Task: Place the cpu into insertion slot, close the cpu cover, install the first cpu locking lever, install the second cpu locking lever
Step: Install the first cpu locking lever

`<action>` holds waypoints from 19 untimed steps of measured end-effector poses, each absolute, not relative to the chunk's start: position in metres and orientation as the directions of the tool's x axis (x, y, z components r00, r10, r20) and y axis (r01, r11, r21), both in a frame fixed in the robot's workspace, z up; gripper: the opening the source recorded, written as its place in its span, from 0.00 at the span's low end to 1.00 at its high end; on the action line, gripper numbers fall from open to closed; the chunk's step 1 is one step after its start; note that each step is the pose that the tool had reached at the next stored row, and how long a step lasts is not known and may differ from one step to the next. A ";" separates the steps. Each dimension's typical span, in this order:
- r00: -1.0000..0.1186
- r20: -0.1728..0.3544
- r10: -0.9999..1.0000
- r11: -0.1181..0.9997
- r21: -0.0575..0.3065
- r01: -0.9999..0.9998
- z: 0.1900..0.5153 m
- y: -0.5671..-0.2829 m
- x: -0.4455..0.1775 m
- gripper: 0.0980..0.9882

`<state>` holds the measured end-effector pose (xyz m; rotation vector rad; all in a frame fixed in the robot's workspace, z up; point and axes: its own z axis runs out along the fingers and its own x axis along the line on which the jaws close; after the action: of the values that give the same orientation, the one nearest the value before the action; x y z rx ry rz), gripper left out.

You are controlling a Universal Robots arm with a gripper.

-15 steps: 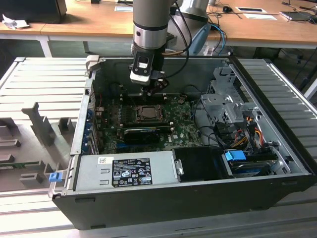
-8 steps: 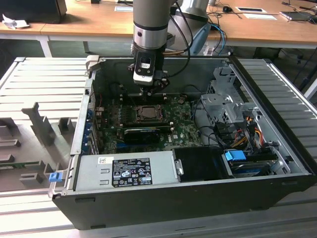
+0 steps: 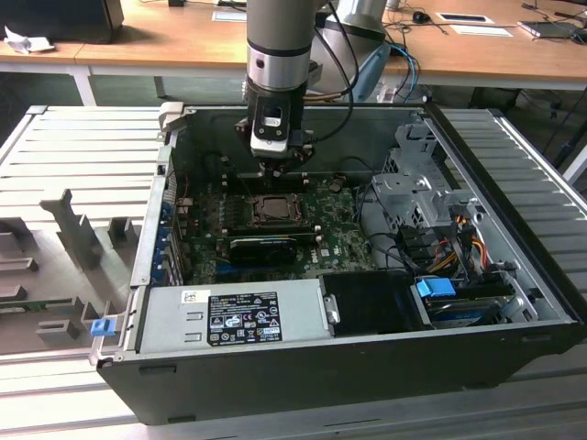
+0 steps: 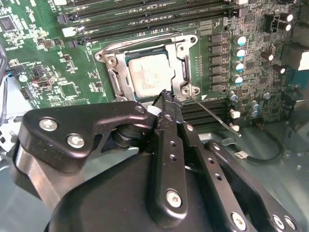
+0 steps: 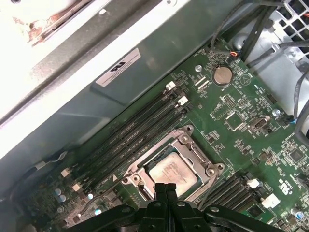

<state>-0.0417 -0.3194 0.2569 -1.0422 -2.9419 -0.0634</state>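
The cpu [image 4: 150,75] lies flat in the insertion slot [image 3: 273,209], silver face up, also seen in the first wrist view as the cpu [image 5: 171,171]. The cpu cover [image 4: 117,77] lies down around it as a metal frame [image 5: 195,150]. My gripper [image 4: 166,95] hangs just over the socket's edge, its two black fingers pressed together with nothing between them; its tips [image 5: 166,187] are in the air, clear of the cpu. One thin wire lever [image 4: 211,114] juts out from the socket corner beside my fingertips. Another lever [image 4: 145,40] runs along the opposite side of the socket.
The green motherboard [image 3: 339,234] lies inside an open computer case [image 3: 514,211]. Memory slots [image 5: 140,130] run beside the socket, a long black card [image 3: 266,246] sits in front of it, and a power supply [image 3: 229,316] fills the near side. Cables [image 3: 459,238] crowd the exterior view's right.
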 end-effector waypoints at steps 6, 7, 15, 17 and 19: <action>-0.804 0.032 0.594 0.803 0.032 0.595 0.257 -0.319 -0.042 0.01; -0.807 0.032 0.590 0.806 0.032 0.591 0.257 -0.319 -0.042 0.01; -0.836 0.032 0.549 0.835 0.032 0.549 0.257 -0.319 -0.042 0.01; -0.847 0.032 0.530 0.847 0.032 0.531 0.257 -0.319 -0.042 0.01; -0.856 0.032 0.517 0.855 0.032 0.517 0.257 -0.319 -0.042 0.01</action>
<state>-0.0417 -0.3194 0.2569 -0.8373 -3.0039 -0.0610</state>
